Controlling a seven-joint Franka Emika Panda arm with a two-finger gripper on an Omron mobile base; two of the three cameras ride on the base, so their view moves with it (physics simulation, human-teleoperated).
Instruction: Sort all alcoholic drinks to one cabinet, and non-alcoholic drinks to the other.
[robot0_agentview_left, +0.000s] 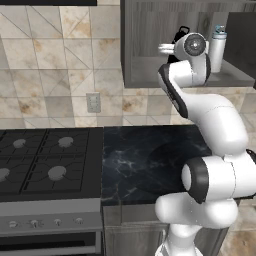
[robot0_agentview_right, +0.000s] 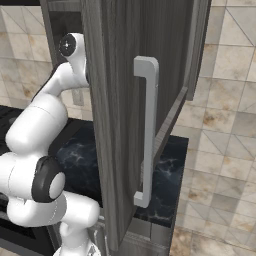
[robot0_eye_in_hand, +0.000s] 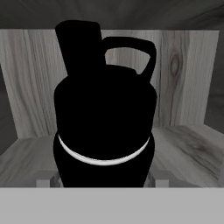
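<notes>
Cabinet (robot0_agentview_left: 150, 45) open, door (robot0_agentview_right: 125, 100) swung wide; arm (robot0_agentview_left: 215, 125) reaching inside. White bottle (robot0_agentview_left: 217, 47) on shelf at 3 o'clock of wrist. Black bottle (robot0_eye_in_hand: 105, 118) dead centre between spread jaws, grip unclear

The black bottle (robot0_eye_in_hand: 105, 127) stood on the cabinet (robot0_agentview_left: 150, 45) shelf, the white bottle (robot0_agentview_left: 217, 50) to its right; the stove (robot0_agentview_left: 47, 165) adjoined the bench's (robot0_agentview_left: 145, 160) left edge.

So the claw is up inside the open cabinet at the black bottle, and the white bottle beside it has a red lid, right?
Not quite: the white bottle has a teal lid, not red, as the left base view shows. The claw is indeed at the black bottle inside the open cabinet.
</notes>
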